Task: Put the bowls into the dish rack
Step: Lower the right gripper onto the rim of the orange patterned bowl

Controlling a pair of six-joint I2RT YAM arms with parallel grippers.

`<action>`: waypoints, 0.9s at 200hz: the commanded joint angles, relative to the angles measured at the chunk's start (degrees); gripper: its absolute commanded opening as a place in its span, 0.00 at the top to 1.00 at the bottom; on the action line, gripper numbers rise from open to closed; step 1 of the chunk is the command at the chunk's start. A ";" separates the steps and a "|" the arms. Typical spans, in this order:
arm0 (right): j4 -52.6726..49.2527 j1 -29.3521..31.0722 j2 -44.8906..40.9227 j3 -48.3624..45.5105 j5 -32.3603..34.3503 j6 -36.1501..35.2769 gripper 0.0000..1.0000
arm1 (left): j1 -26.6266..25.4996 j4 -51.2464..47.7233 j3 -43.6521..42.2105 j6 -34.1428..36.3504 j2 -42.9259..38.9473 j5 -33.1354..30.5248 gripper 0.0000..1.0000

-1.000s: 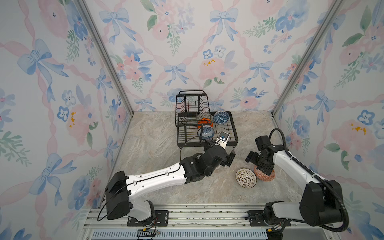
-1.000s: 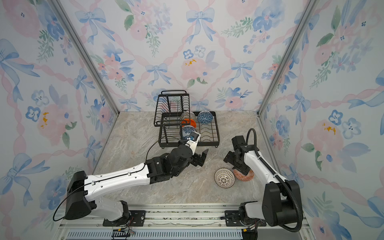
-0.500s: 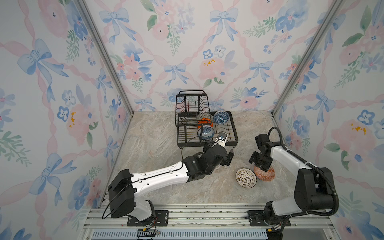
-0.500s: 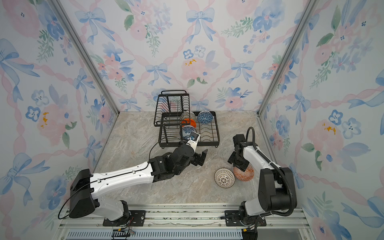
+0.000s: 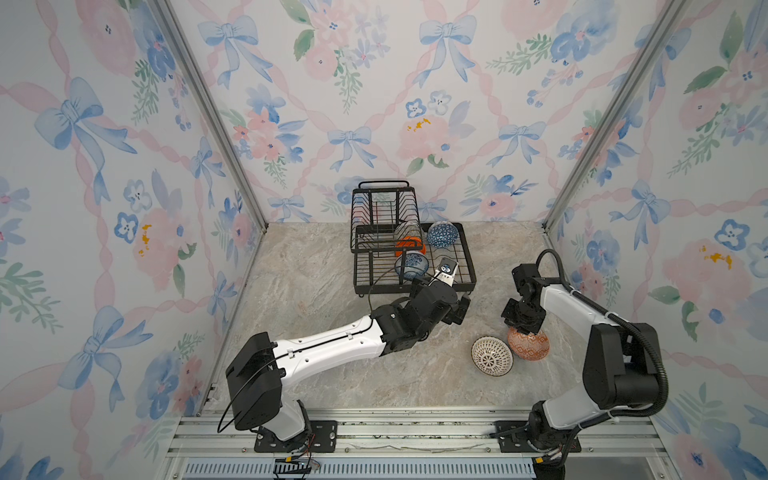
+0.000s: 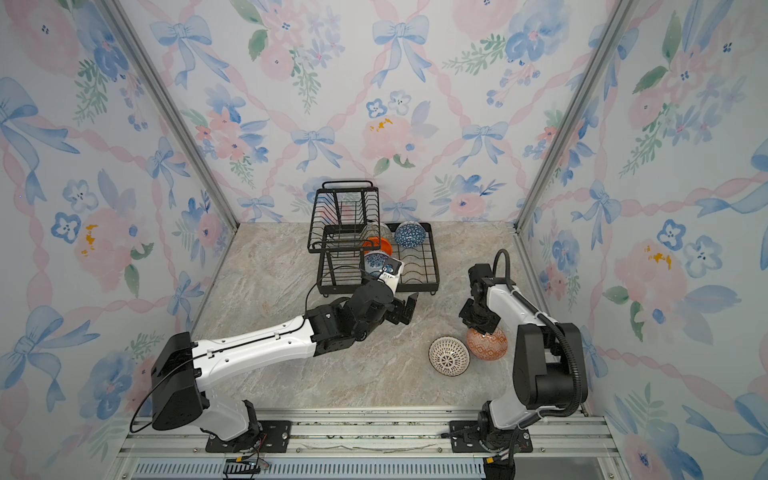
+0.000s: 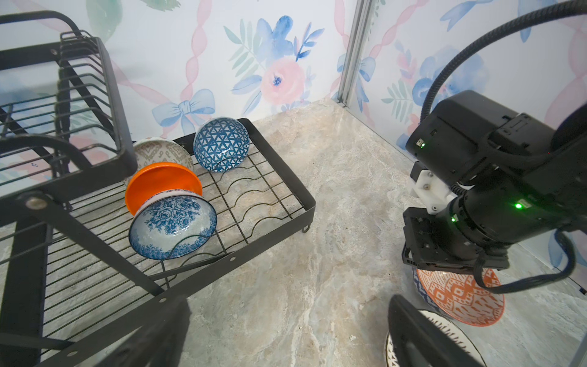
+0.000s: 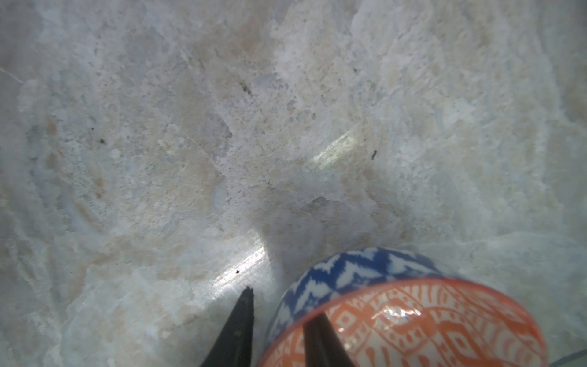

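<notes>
Right end effector (image 8: 281, 305) is straddling the rim of the orange-red patterned bowl (image 8: 428, 324), one dark tapered finger sitting inside the glossy bowl and its partner outside the wall. Only the right wrist view is showing this, along with a blue-and-white zigzag band on the bowl's outside. I cannot tell whether the fingers are pressing the wall.

In both top views that end effector (image 5: 524, 328) is covering the bowl's far edge. The bowl (image 5: 532, 347) is sitting upright on the marbled, stone-look table (image 5: 311, 270), just beside the white lattice bowl (image 5: 491, 356).

Left end effector (image 7: 287, 302) is hovering with its fingers spread wide, gripping nothing, just in front of the black wire dish rack (image 7: 282, 165). Its wrist view is laying out the lower tray clearly:
- the blue floral bowl (image 7: 173, 225) is leaning on edge in the wavy wire slots, against the plain orange bowl (image 7: 158, 178)
- the pale green geometric bowl (image 7: 158, 152) is sitting behind them, under the raised upper basket
- the blue triangle bowl (image 7: 221, 144) is standing on edge near the far corner
</notes>
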 commanded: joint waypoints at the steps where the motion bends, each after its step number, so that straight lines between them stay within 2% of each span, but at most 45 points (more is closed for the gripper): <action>1: -1.39 -0.85 0.38 2.67 0.78 -2.24 0.75 | 0.29 0.59 1.49 0.35 0.89 0.85 0.02; 37: -2.03 -1.35 1.51 4.91 0.92 -4.00 0.91 | 0.32 0.57 1.24 -0.10 0.51 0.10 0.02; 53: -2.12 -1.29 2.02 6.41 0.76 -4.47 0.95 | 0.35 0.58 1.14 -0.01 0.34 -0.51 0.02; 103: -2.53 -0.10 4.86 11.60 -1.36 -4.86 0.98 | 0.61 0.49 0.90 0.18 -0.06 -1.79 0.02; 180: -4.53 10.47 13.15 18.21 0.53 -5.48 0.93 | 0.81 0.53 0.83 -0.57 -0.41 -3.08 0.02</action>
